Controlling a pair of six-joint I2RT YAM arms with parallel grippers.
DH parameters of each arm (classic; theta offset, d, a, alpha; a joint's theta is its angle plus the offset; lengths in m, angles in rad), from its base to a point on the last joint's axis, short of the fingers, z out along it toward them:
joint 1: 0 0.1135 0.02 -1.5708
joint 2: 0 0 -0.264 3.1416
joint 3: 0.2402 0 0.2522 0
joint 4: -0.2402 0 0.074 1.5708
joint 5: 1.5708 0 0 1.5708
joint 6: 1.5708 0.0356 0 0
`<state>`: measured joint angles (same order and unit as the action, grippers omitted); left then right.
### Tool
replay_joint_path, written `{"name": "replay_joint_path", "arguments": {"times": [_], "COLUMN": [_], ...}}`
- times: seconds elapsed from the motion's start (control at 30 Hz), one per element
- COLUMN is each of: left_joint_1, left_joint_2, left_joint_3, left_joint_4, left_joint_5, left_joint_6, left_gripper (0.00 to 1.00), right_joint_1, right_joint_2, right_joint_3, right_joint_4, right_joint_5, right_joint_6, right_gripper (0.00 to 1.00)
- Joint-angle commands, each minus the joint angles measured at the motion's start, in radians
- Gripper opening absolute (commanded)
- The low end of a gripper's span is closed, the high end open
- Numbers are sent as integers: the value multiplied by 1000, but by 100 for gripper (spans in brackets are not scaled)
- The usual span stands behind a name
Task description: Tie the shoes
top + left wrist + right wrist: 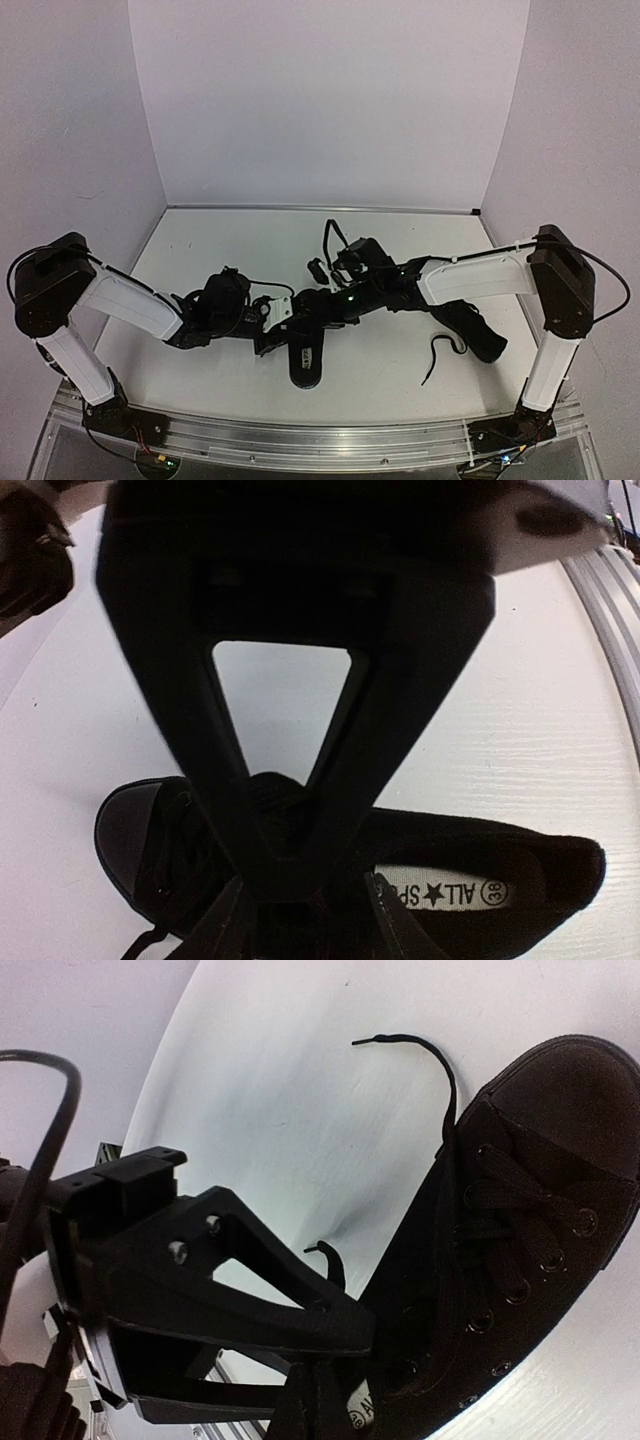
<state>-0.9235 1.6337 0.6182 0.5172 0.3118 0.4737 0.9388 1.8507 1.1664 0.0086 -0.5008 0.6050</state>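
Note:
One black shoe (305,355) stands mid-table, heel towards me, its pale insole label (450,890) showing. My left gripper (272,328) is at its left side. In the left wrist view its fingers meet in a V (290,875) over the tongue and laces of the shoe (500,855), seemingly pinching a lace, though it is black on black. My right gripper (318,305) is at the shoe's far end. It is shut (350,1335) beside the shoe (520,1190), with a short lace end (328,1260) sticking out of it. The second shoe (472,328) lies under the right arm.
A loose lace (438,355) trails from the second shoe towards the near edge. Another lace end (440,1060) of the middle shoe lies on the white table. An aluminium rail (320,440) runs along the near edge. Walls close in the back and sides.

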Motion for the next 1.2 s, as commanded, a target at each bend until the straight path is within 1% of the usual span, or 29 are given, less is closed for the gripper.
{"name": "replay_joint_path", "arguments": {"times": [0.0,0.1,0.2,0.3,0.4,0.5,0.67,0.8,0.93,1.07,1.17], "left_joint_1": [58,153,209,232,235,243,272,286,287,287,287], "left_joint_2": [-172,-241,-233,-133,-29,40,133,193,257,313,325], "left_joint_3": [61,97,157,260,338,369,432,477,540,607,617], "left_joint_4": [-174,-302,-404,-581,-688,-698,-727,-745,-807,-889,-927], "left_joint_5": [-34,-8,-45,-53,-7,32,73,78,62,25,14], "left_joint_6": [-19,-39,-15,35,97,146,186,222,265,301,312], "left_gripper": [41,46,47,47,47,47,47,48,48,45,40], "right_joint_1": [-1,0,-1,-1,0,-1,0,0,0,0,-1], "right_joint_2": [-10,-10,-10,-8,-6,-2,-3,-6,-4,0,3], "right_joint_3": [4,5,8,14,19,24,25,23,24,28,28], "right_joint_4": [5,5,5,6,7,7,8,8,8,8,8], "right_joint_5": [29,34,38,38,42,44,51,56,59,61,63], "right_joint_6": [-21,-26,-31,-33,-35,-36,-32,-30,-30,-30,-30], "right_gripper": [0,0,0,0,0,0,0,0,0,0,0]}}
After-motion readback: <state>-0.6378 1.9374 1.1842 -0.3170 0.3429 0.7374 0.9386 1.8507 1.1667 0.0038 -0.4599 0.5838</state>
